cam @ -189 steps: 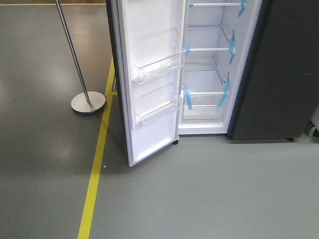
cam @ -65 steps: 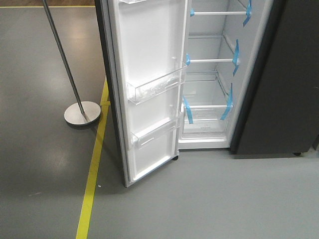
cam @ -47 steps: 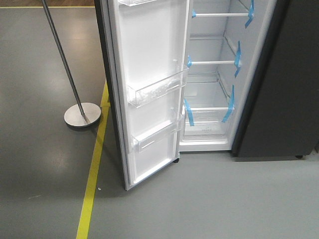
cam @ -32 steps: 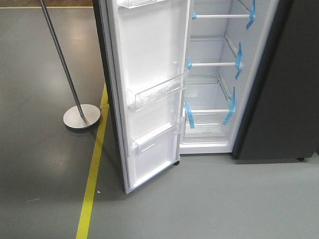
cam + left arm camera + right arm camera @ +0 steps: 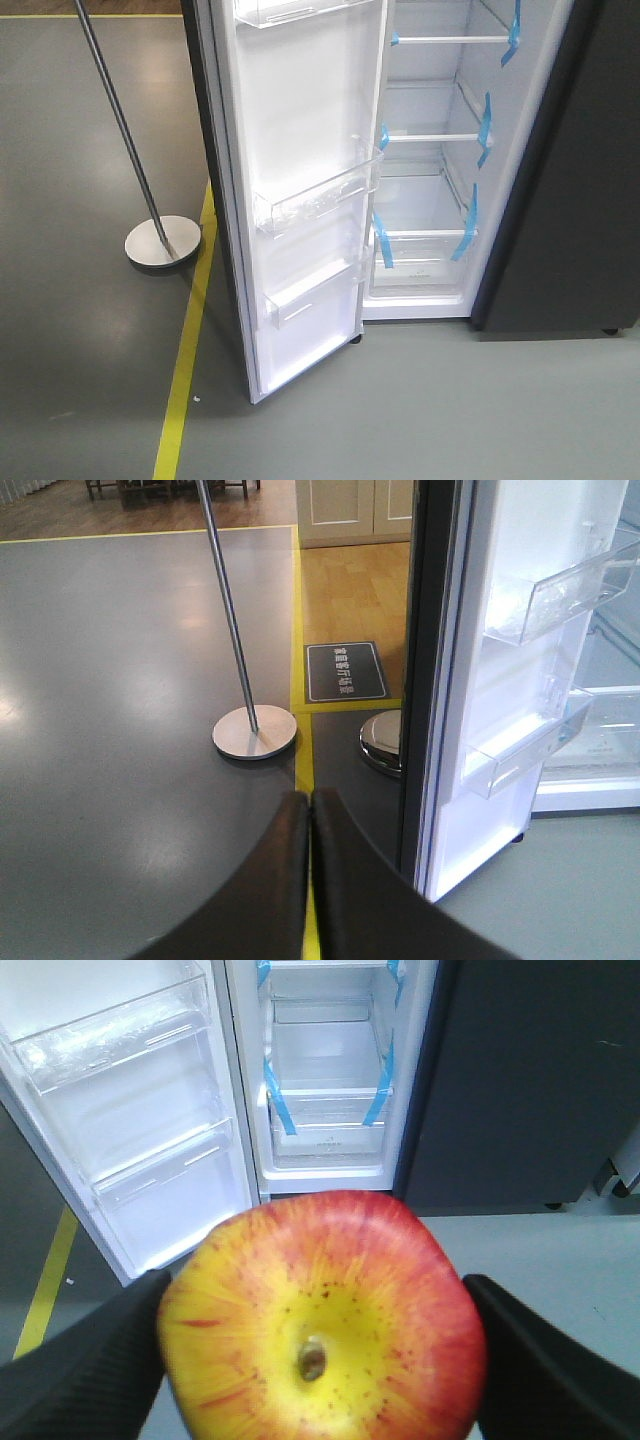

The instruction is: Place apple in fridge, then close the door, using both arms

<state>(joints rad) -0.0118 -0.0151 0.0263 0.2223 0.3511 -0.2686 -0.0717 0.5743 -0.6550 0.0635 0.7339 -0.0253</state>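
Between the fingers of the right gripper sits the apple, clamped from both sides, over the floor and well short of the fridge. The left gripper is closed on nothing. The door stands open beside the shelves. The glossy apple could slip and drop, or the arm could clip a door bin on a wide approach.

Grey floor carries the fridge, a stand's round base and a yellow line
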